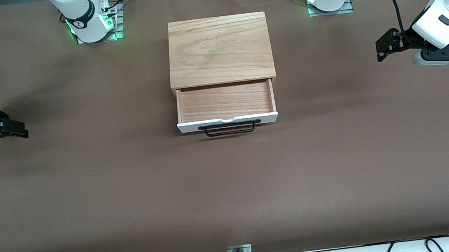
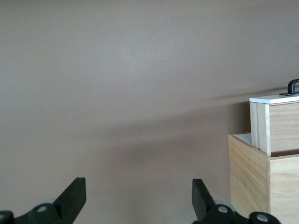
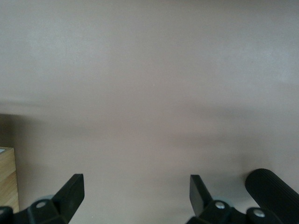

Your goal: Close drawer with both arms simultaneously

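A light-oak box (image 1: 219,49) sits on the brown desk (image 1: 233,187), midway between the two arm bases. Its drawer (image 1: 225,101) is pulled out toward the front camera — the light wood interior lies open and bare, and the white front panel (image 1: 227,121) with its black wire handle (image 1: 230,128) marks the edge nearest that camera.

The left tool (image 1: 383,49) hangs over bare desk well apart from the box, toward the left arm's end of the desk, its fingers pointing down at the desk. In the left wrist view its two black fingers (image 2: 74,196) stand wide apart with nothing between them, and the box's side wall with the drawer's protruding side and panel shows at the edge of that view (image 2: 275,126).

The right tool (image 1: 13,130) hangs over bare desk well apart from the box, toward the right arm's end. Its fingers (image 3: 72,191) are likewise spread wide and hold nothing; only a sliver of the box's wood (image 3: 8,177) shows in the right wrist view.
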